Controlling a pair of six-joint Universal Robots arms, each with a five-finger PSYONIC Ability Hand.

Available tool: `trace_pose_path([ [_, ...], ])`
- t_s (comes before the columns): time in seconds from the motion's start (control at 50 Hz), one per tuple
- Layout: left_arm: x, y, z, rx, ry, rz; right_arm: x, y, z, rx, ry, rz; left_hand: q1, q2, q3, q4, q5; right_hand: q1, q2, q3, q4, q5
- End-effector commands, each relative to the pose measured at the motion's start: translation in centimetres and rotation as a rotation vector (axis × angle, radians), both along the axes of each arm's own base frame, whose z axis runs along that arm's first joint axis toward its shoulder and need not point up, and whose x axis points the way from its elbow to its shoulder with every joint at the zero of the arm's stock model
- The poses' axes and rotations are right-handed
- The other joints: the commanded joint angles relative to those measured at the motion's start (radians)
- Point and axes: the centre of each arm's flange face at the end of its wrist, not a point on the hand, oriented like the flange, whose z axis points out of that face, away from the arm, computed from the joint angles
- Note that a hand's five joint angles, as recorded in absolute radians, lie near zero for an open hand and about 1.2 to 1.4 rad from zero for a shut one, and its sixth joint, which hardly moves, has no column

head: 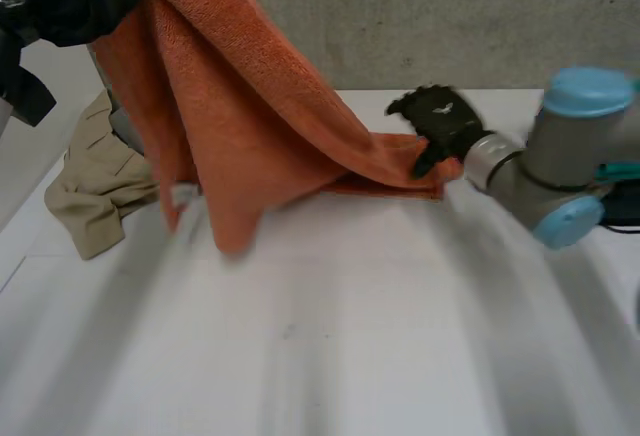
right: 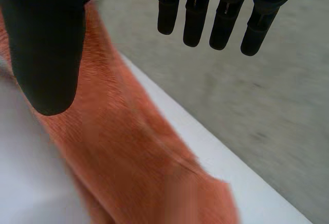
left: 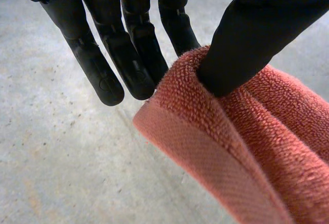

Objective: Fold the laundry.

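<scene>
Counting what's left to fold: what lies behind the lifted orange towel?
A crumpled beige garment on the table, partly hidden by the towel; whatever else lies behind the hanging cloth is covered.

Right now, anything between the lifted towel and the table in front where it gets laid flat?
Nothing visible. The table in front of the towel is bare. The trousers lie off to its left, beside the hanging edge. The left hand holds the towel up.

The right hand (right: 46, 44) holds its thumb and fingers (right: 224, 26) straight and well apart, with nothing between them. Under it an orange towel (right: 139, 178) lies along the edge of the white table (right: 226, 154). Past that edge is a grey concrete surface (right: 262, 90).
</scene>
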Motion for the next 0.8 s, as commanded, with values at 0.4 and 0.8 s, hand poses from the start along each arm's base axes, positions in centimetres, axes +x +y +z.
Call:
trace_pose_path([
  [0.4,5.6,-6.1,-7.3,0.348,0.016,0.185,-3.6,1.9,10.3,-0.361,-0.041,-0.172,0.251,0.198,0.205,0.197,0.239,1.014,0.999,1.016,1.031,1.066],
  [0.8,1.1,-5.7,-18.9,0.742,-0.343,0.098,-9.3,6.7,1.8,0.020,0.498,-0.094,0.251,0.198,0.205,0.197,0.239,1.014,0.999,1.016,1.031,1.066],
])
